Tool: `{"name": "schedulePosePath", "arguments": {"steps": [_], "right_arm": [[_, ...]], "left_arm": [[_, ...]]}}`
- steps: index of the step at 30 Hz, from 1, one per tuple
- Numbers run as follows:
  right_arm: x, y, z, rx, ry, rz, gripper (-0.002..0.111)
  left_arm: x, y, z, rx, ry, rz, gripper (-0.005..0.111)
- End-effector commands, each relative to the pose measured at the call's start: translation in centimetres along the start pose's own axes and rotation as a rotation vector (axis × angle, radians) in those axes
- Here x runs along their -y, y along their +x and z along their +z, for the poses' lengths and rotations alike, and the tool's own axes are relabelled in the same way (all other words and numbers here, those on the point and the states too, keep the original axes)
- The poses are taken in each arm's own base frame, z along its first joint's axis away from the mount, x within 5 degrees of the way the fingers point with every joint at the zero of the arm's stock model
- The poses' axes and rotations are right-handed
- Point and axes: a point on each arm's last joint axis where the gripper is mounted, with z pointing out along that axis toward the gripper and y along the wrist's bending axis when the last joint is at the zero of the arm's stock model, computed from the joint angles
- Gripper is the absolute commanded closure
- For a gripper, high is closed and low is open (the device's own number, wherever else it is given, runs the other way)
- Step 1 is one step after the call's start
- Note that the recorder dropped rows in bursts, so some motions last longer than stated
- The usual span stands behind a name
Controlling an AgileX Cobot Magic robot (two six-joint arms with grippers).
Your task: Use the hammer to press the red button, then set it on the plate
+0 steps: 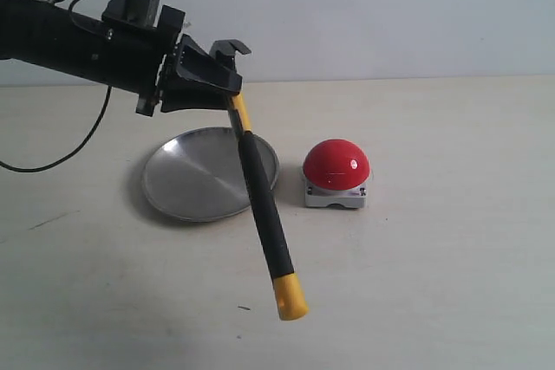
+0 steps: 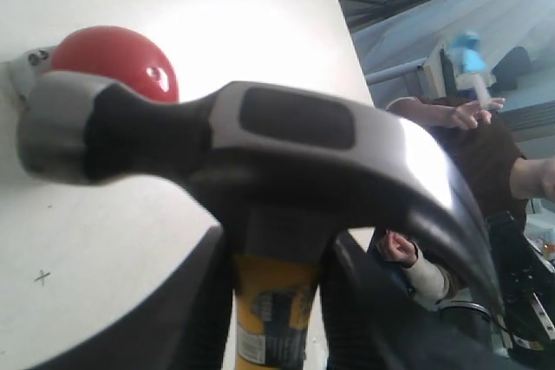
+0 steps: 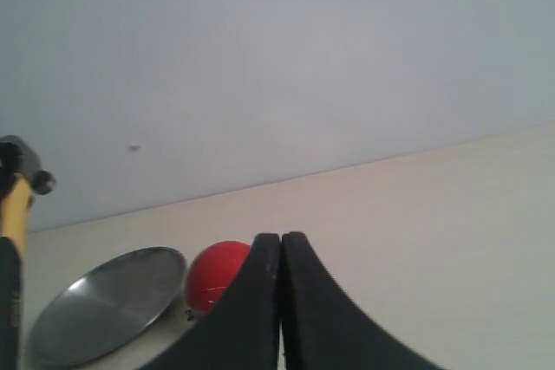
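Note:
My left gripper is shut on the hammer, gripping its yellow neck just below the head. The hammer hangs tilted in the air, its black handle crossing over the right rim of the plate and its yellow end cap toward the table's front. The red button sits on its grey base just right of the plate. In the left wrist view the dark hammer head fills the frame, with the red button beyond it. My right gripper is shut and empty, some way from the red button and the plate.
A black cable trails from the left arm over the table at the left. A pale wall rises behind the table. People and furniture show off the table's side in the left wrist view.

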Motion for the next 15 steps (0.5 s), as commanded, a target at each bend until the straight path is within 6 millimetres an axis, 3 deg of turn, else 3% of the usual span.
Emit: {"name": "schedulePosePath", "arguments": {"steps": [1,4,12,15], "right_arm": [[-1.8,-0.5,-0.3,0.047,-0.202,-0.011,0.108],[-2.8,-1.7,-0.6,0.099,-0.28,-0.053,0.108],[-3.5,-3.5,-1.2,0.146,-0.341,0.09,0.108],[-3.4,-5.9,-1.4,0.175,-0.254,0.103,0.108]], "left_arm": [[1.4,-0.5,0.4,0.049,0.091,-0.016,0.107],[1.2,-0.4,0.5,0.044,0.094,-0.022,0.107],[0.5,-0.4,0.8,0.041,0.095,-0.015,0.107],[0.3,-0.5,0.9,0.056,0.081,-0.011,0.107]]}}
